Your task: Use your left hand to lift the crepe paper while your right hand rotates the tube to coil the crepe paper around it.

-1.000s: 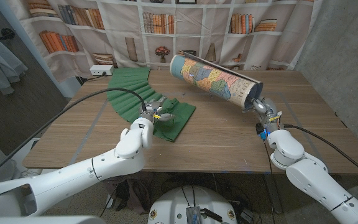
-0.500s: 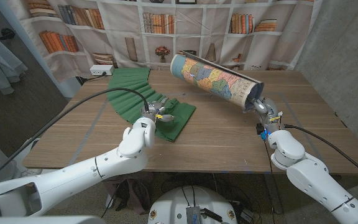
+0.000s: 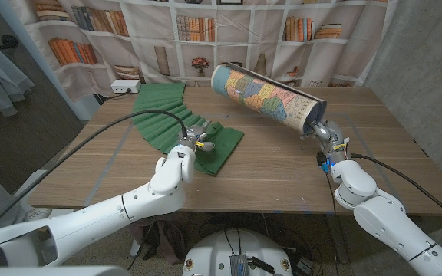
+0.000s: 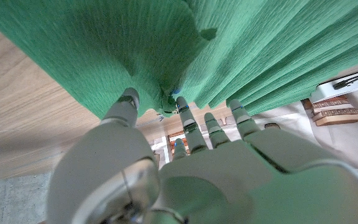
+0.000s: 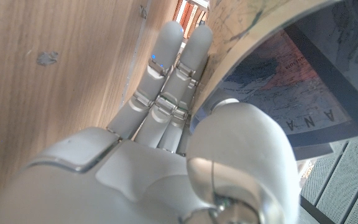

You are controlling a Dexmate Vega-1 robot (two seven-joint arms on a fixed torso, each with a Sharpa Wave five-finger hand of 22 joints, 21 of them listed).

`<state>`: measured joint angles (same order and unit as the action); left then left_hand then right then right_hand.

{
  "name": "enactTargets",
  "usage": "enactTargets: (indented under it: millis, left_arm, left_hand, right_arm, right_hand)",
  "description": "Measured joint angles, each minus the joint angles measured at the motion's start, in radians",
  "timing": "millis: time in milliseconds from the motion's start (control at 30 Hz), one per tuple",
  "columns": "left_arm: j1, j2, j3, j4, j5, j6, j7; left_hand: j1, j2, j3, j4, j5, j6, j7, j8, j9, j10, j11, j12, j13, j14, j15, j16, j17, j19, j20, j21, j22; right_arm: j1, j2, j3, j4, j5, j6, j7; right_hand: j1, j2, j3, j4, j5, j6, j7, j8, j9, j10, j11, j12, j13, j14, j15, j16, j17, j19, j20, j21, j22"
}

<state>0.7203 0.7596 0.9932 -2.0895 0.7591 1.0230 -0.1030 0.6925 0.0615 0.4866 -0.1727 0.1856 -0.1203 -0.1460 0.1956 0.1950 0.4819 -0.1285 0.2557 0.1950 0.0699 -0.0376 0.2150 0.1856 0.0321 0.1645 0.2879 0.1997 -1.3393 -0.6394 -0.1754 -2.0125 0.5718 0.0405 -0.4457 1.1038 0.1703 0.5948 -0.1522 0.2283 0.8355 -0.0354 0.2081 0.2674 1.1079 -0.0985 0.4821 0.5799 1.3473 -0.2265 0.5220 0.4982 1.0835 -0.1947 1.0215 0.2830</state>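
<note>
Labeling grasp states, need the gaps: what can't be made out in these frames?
- Left hand on crepe paper: head view, hand's back hides the contact; left wrist view shows fingertips at a bunched fold, pinch unclear.
- Tube: whether paper is attached, hidden behind it.
- Right hand: small in the head view.

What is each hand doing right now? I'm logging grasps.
Left hand: pinching the green crepe paper.
Right hand: gripping the end of the map tube.
</note>
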Motion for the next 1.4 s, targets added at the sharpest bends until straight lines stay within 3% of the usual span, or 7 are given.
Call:
enactTargets:
  millis: [333,467,667,800,1000,1200,1400]
  left_arm:
    - [0.001,-0.018,0.003,0.014,0.023,-0.006,-0.017]
    - [0.001,-0.026,0.003,0.020,0.027,-0.008,-0.022]
    - [0.001,-0.038,0.008,0.028,0.034,-0.011,-0.025]
    - [0.005,-0.046,0.008,0.032,0.037,-0.017,-0.020]
    - [0.020,-0.063,0.000,0.042,0.037,-0.031,0.021]
    - [0.049,-0.086,-0.022,0.058,0.028,-0.057,0.088]
    - [0.079,-0.109,-0.045,0.075,0.017,-0.081,0.157]
  left_hand:
    - [0.003,-0.018,-0.013,0.013,-0.005,-0.011,0.010,0.000,0.000,0.025,0.010,-0.005,0.000,0.011,0.001,-0.002,-0.002,0.000,0.000,0.000,0.000]
    - [-0.003,-0.025,-0.013,0.018,-0.005,-0.016,0.027,0.000,0.000,0.046,0.000,-0.005,0.000,0.023,0.002,-0.002,-0.002,0.000,0.000,0.000,0.000]
    - [-0.003,-0.024,-0.010,0.021,-0.008,-0.017,0.028,0.000,0.000,0.081,-0.014,-0.005,0.001,0.047,0.001,0.005,-0.002,0.002,0.002,0.000,0.000]
    - [0.037,0.015,0.015,0.019,-0.008,-0.025,0.069,0.000,0.001,0.100,-0.032,-0.005,0.003,0.074,-0.001,0.005,0.003,0.018,0.011,0.000,0.000]
    - [0.072,0.027,0.031,0.018,-0.008,-0.009,0.090,0.009,0.003,0.161,-0.058,0.007,0.012,0.113,-0.001,0.013,0.003,0.034,0.005,0.000,0.000]
    - [0.095,0.050,0.056,0.012,-0.008,0.046,0.083,0.023,0.003,0.234,-0.079,0.032,0.029,0.169,-0.001,0.032,0.011,0.056,0.005,0.000,0.000]
    - [0.236,0.087,0.074,-0.005,-0.008,0.082,0.069,0.023,0.003,0.360,-0.088,0.126,0.097,0.260,-0.003,0.075,0.043,0.077,-0.005,0.000,-0.005]
  right_arm:
    - [-0.001,0.002,0.006,0.002,0.007,0.003,0.004]
    - [-0.002,0.003,0.007,0.003,0.010,0.006,0.005]
    - [-0.005,0.005,0.011,0.004,0.015,0.010,0.006]
    - [-0.008,0.006,0.013,0.004,0.019,0.013,0.006]
    - [-0.012,0.006,0.016,0.004,0.023,0.017,0.008]
    - [-0.015,0.006,0.021,0.004,0.029,0.020,0.011]
    - [-0.020,0.006,0.027,0.002,0.034,0.023,0.013]
  right_hand:
    - [0.000,0.000,0.000,0.000,0.000,0.003,-0.003,-0.002,0.000,0.000,0.000,-0.003,0.002,0.000,0.000,0.000,0.005,0.000,0.000,0.007,-0.005]
    - [0.000,0.000,0.000,0.000,0.000,0.005,-0.005,-0.004,0.000,0.000,0.000,-0.003,0.002,0.000,0.000,0.000,0.003,0.000,0.000,0.010,-0.005]
    - [0.000,0.000,0.000,0.000,-0.001,0.005,-0.005,-0.001,0.000,0.000,0.000,-0.003,0.002,0.002,0.002,0.000,0.005,0.000,0.000,0.011,-0.009]
    - [0.000,0.000,0.000,0.000,-0.002,0.005,-0.005,-0.001,-0.001,0.000,0.000,-0.003,0.002,0.002,0.002,-0.004,0.003,0.000,0.000,0.011,-0.009]
    - [0.000,0.000,0.000,0.000,0.001,0.004,-0.004,-0.001,-0.005,0.001,0.000,-0.010,0.005,0.002,0.002,-0.004,0.005,0.000,0.000,0.018,-0.014]
    - [0.000,0.000,0.000,0.000,0.001,0.004,-0.004,-0.001,-0.005,0.002,0.001,-0.010,0.004,0.002,0.002,-0.004,0.005,0.000,0.000,0.018,-0.019]
    - [0.000,0.000,0.000,0.000,0.001,0.004,-0.004,-0.001,-0.005,0.002,0.001,-0.010,0.007,0.002,0.002,-0.004,0.005,-0.004,0.004,0.020,-0.020]
